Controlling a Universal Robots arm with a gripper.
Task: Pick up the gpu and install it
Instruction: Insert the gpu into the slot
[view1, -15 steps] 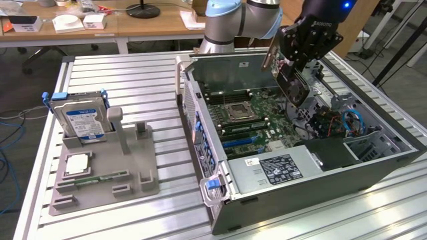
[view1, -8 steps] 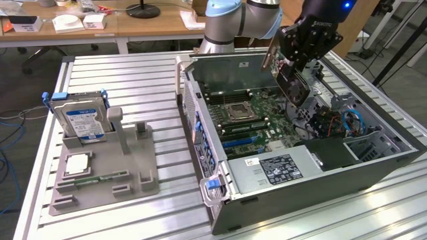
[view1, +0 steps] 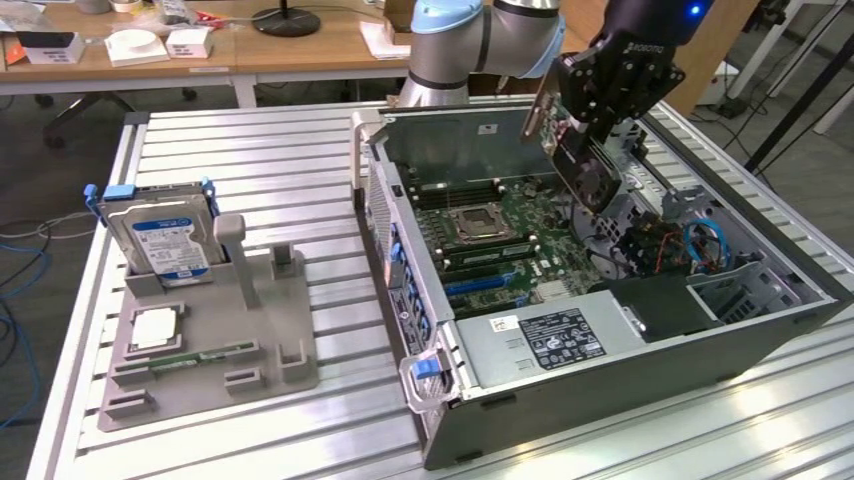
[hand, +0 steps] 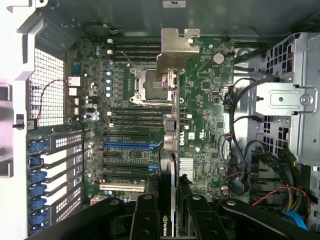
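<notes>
Black fingers (hand: 145, 220) are seen closest, and they are closed tight on the gpu (hand: 172, 145), with just the thin card between them. From the fingers the gpu is seen edge-on. Its long side runs straight away from them to the pale bracket (hand: 176, 50) at the far end. Under it the board (hand: 210, 100) is laid flat in the open case (view1: 667, 390). The blue slot (hand: 127, 145) and the other long slots are laid crosswise to the card's long side, and off to one side of it. In the exterior view the gpu is held tilted in the air above the board, and no slot is touched. It is judged not yet put in.
</notes>
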